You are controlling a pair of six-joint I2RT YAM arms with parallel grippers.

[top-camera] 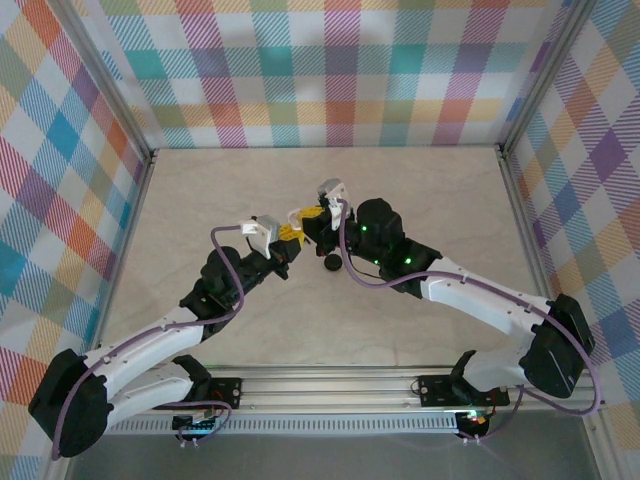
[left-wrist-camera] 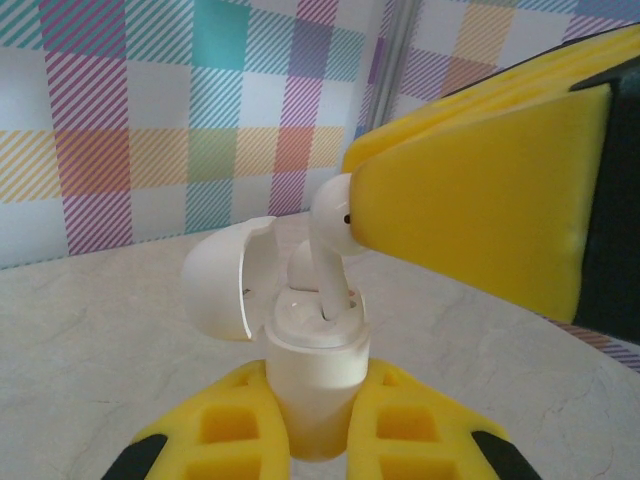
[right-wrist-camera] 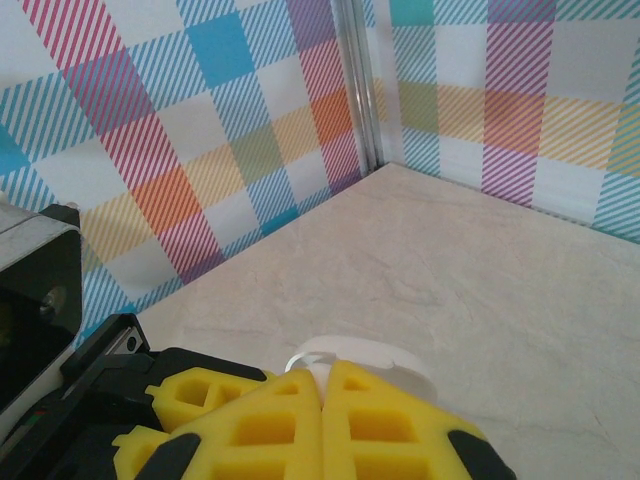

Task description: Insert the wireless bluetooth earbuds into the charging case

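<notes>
My left gripper (left-wrist-camera: 318, 388) is shut on the lower body of a white charging case (left-wrist-camera: 315, 350) and holds it upright, its lid (left-wrist-camera: 220, 280) swung open to the left. My right gripper (right-wrist-camera: 322, 376) is shut on a white earbud (left-wrist-camera: 330, 225); its yellow fingers (left-wrist-camera: 470, 200) come in from the upper right. The earbud's stem reaches down into the case's right slot. Another white earbud (left-wrist-camera: 300, 270) sits in the slot behind it. In the top view both grippers meet mid-table, left gripper (top-camera: 287, 245) and right gripper (top-camera: 308, 224).
A small black object (top-camera: 330, 263) lies on the marble tabletop (top-camera: 400, 200) just in front of the right gripper. Plaid walls (top-camera: 320, 80) close in the back and both sides. The case's open lid (right-wrist-camera: 375, 355) shows under the right fingers.
</notes>
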